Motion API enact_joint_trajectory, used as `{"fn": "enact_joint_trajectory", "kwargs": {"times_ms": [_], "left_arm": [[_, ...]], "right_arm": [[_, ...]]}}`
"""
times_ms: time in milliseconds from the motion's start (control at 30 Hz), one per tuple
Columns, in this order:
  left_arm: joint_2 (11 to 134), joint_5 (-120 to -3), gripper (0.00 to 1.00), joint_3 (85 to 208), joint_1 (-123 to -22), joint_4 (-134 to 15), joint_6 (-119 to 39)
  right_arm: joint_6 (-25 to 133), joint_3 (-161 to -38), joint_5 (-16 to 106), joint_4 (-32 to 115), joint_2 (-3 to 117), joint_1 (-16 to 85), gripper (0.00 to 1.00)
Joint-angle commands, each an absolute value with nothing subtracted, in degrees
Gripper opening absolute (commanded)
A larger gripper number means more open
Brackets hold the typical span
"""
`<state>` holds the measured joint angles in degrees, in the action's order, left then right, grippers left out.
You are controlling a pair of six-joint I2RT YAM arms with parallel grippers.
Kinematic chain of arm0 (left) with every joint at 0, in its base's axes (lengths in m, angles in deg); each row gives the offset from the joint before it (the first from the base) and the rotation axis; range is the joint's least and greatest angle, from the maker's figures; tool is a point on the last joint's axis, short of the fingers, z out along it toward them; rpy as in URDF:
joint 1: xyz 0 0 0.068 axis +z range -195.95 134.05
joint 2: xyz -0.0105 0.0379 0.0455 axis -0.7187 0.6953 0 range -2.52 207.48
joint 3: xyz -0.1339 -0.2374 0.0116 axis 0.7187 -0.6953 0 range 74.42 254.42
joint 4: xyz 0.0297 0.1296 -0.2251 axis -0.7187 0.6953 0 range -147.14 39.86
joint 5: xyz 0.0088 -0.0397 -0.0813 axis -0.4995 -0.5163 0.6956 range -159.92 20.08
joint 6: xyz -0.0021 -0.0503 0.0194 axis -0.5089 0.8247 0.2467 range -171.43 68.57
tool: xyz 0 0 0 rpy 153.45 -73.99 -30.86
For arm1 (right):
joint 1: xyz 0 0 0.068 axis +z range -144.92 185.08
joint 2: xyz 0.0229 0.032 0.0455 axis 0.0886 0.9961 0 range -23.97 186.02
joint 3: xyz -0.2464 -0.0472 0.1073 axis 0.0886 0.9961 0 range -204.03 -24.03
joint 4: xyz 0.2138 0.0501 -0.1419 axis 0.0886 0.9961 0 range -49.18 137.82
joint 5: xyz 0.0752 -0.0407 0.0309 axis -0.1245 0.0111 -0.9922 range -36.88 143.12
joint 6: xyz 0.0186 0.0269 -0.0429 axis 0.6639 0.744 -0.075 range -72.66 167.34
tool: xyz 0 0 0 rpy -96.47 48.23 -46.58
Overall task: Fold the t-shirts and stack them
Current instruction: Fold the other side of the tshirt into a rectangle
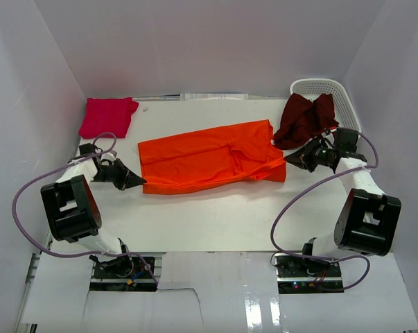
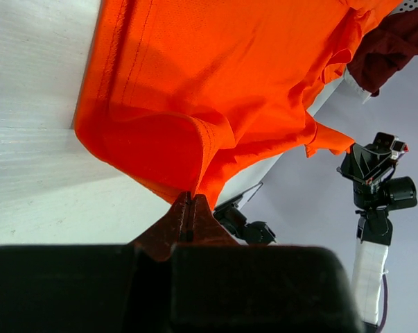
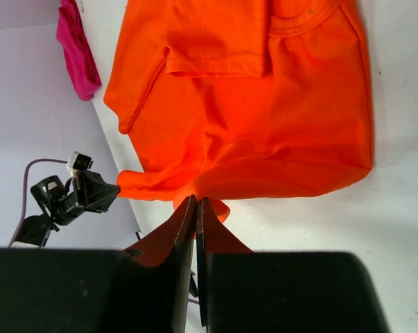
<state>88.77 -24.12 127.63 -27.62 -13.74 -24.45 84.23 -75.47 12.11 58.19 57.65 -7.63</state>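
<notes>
The bright orange t-shirt [image 1: 212,158] lies stretched across the middle of the table, folded lengthwise. My left gripper [image 1: 141,182] is shut on its lower left corner; the left wrist view shows the orange t-shirt [image 2: 195,90] pinched at my left gripper [image 2: 189,196]. At the right end my right gripper [image 1: 286,159] is shut on the cloth, and the right wrist view shows the orange t-shirt [image 3: 264,118] bunched at my right gripper [image 3: 195,200]. A folded magenta-pink t-shirt [image 1: 107,116] lies at the back left. The dark maroon t-shirt [image 1: 306,119] hangs crumpled over the basket's edge.
A white lattice basket [image 1: 333,92] stands at the back right corner, with the maroon cloth spilling out of it beside my right arm. White walls close in the table on three sides.
</notes>
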Motion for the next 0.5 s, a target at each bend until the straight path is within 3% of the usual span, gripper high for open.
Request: {"fn": "enact_joint_trajectory", "kwargs": {"times_ms": [0,467], "left_arm": [[87.3,-20.7,0.0,128.6,-27.1,-14.7,-23.6],[93.1,-17.5,0.0,135.4,-26.3,-16.4,-20.9]], "right_arm": [[84.5,-80.5,9.4,55.1,59.9,-7.0,0.08],[84.3,-101.4,6.9,57.1,74.9,-3.5,0.08]]}}
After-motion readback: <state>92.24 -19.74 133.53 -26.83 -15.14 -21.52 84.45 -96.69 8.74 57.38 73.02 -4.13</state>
